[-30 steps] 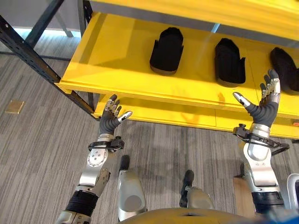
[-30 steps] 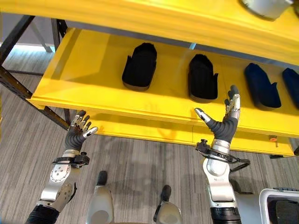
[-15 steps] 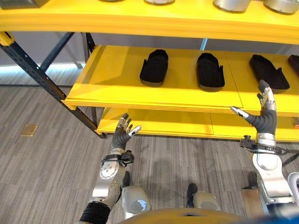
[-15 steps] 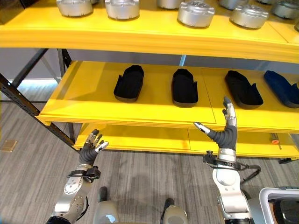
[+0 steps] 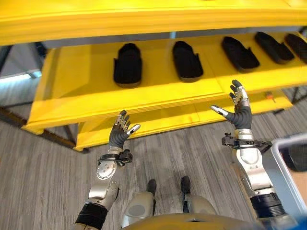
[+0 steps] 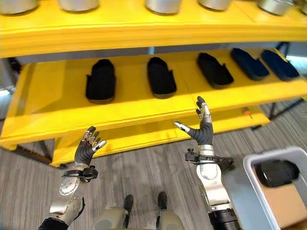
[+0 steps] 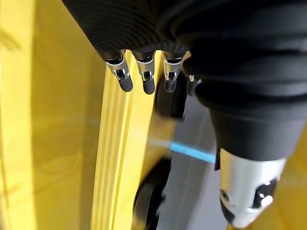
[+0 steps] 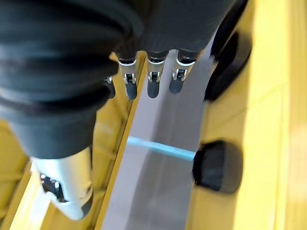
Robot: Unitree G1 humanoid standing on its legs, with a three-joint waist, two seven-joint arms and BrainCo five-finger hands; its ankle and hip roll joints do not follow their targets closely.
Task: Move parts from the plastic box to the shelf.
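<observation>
Several black shoe-shaped parts lie in a row on the middle board of the yellow shelf (image 6: pixel 57 103), among them one (image 6: pixel 100 80) at the left and one (image 6: pixel 161 76) beside it. One black part (image 6: pixel 275 172) lies in the pale plastic box (image 6: pixel 271 154) at the lower right. My left hand (image 6: pixel 87 146) is raised below the shelf's front edge, open and holding nothing. My right hand (image 6: pixel 201 129) is raised higher, in front of the shelf edge, open too. In the wrist views the left fingers (image 7: pixel 144 76) and right fingers (image 8: pixel 153 79) are straight, with a black part (image 8: pixel 218 165) past them.
Silver round parts (image 6: pixel 163 5) stand on the top board. A lower yellow board (image 5: pixel 158 127) sits near the grey striped floor (image 5: pixel 43 167). The box's blue-grey wall (image 5: pixel 283 179) stands close to my right forearm.
The whole picture has swung, so the camera moved; the plastic box now shows at the lower right. Both hands stay raised and open.
</observation>
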